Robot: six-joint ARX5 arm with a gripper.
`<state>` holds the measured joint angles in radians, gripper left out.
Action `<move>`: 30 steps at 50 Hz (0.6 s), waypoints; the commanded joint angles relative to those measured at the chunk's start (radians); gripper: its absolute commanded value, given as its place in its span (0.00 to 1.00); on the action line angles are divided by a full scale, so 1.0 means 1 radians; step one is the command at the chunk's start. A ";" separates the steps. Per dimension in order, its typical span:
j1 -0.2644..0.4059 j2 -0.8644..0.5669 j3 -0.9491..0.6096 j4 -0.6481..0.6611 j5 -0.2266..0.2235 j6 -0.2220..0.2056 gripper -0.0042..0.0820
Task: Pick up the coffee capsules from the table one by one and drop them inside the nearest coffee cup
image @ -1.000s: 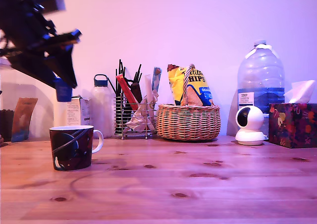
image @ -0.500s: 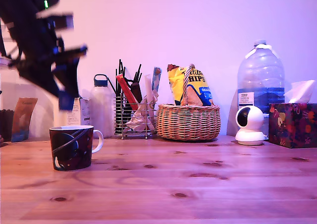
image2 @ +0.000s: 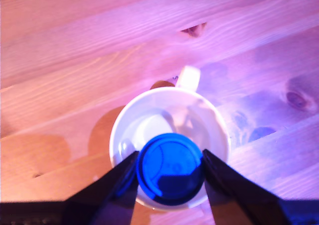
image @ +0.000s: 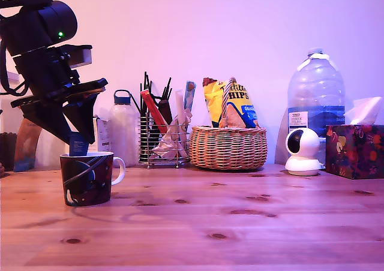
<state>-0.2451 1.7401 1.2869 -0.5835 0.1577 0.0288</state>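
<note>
Capsule (image2: 170, 168) in blue sits clamped between my end effector (image: 79, 144) fingers, directly over the white mouth of the mug (image: 87, 178), its lower edge at rim level in the exterior view. From the wrist view I see no capsule inside the mug, so I judge this one is undelivered; only the release remains. No other capsules show on the worktop (image: 240, 223).

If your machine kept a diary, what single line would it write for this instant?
end effector: shut on blue capsule | position: directly above mug opening | mug: upright on table | release: not yet done
</note>
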 commanded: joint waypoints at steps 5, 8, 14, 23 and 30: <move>0.001 0.002 0.010 0.000 0.009 -0.003 0.40; 0.001 0.002 0.010 0.001 0.011 -0.003 0.40; 0.001 0.002 0.010 0.006 0.011 -0.003 0.40; 0.001 0.002 0.010 0.008 0.011 -0.003 0.40; 0.001 0.002 0.010 0.018 0.026 -0.008 0.76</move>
<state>-0.2451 1.7401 1.2869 -0.5732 0.1715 0.0288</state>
